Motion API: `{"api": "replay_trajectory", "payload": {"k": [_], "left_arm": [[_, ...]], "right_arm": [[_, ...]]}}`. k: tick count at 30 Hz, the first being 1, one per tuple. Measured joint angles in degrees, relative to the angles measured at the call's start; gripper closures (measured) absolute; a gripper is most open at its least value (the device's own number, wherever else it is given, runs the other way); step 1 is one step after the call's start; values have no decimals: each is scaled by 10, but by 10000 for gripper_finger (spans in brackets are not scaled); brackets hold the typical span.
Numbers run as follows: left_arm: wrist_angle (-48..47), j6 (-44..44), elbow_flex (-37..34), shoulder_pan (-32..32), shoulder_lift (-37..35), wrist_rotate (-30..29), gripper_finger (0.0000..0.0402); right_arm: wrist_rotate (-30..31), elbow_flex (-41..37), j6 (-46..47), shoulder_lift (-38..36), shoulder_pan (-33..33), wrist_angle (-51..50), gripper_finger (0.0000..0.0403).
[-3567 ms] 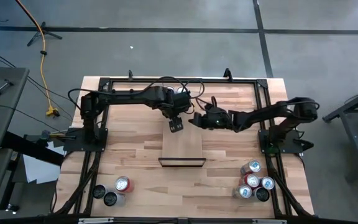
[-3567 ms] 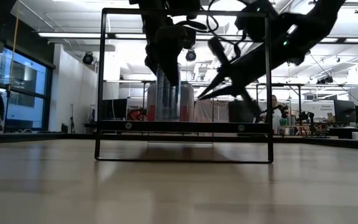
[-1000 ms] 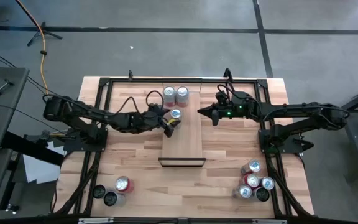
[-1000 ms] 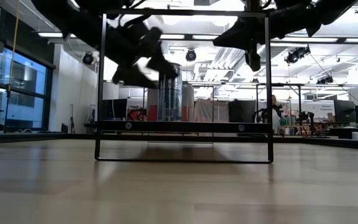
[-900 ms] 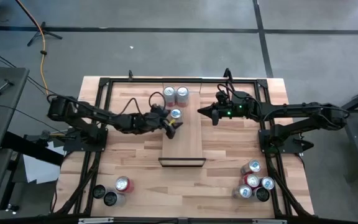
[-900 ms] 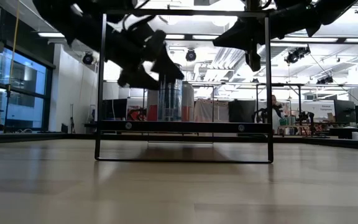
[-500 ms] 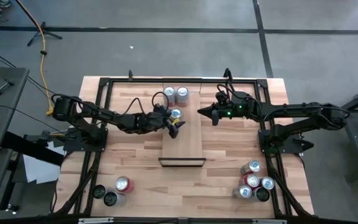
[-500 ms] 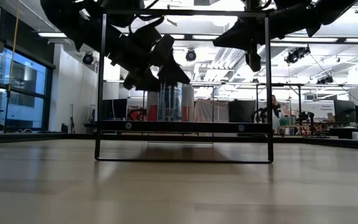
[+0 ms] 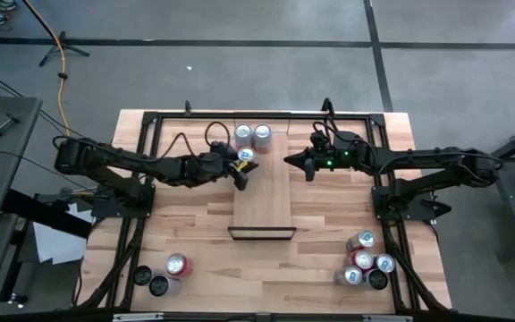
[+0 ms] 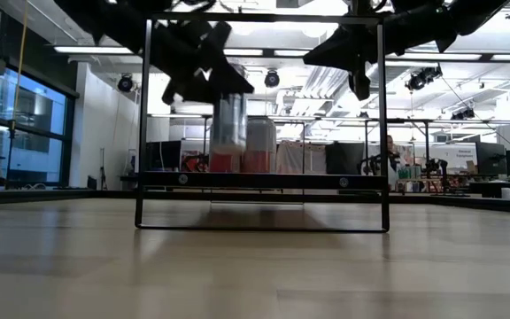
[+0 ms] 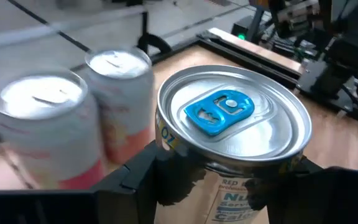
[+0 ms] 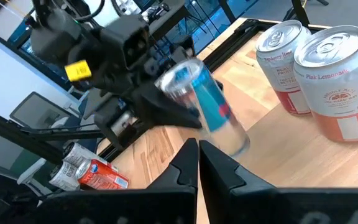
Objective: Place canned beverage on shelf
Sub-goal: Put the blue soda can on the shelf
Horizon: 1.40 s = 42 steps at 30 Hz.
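Nearby, two pink cans (image 9: 253, 134) stand together on one side of the held can (image 11: 232, 124).

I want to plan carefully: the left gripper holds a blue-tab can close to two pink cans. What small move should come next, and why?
Probably keep the blue-tab can upright and lower it onto the shelf before letting go. The left gripper clamps it in the right wrist view, close beside the two pink lemonade cans, so releasing now may topple it. The right gripper waits shut nearby.

A lab hall: concrete floor (image 9: 240, 72), ceiling lights (image 10: 87, 50), workbenches (image 10: 467, 182).
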Motion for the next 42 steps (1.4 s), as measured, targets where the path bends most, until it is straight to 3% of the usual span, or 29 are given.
{"api": "replay_trajectory", "payload": {"k": [7,42], "left_arm": [[-35,0,0,1,-36,-18,214],[-67,-45,0,1,-38,-30,216]], "right_arm": [[-6,0,-13,0,0,0,403],[-27,0,-120,-2,0,-3,403]]}}
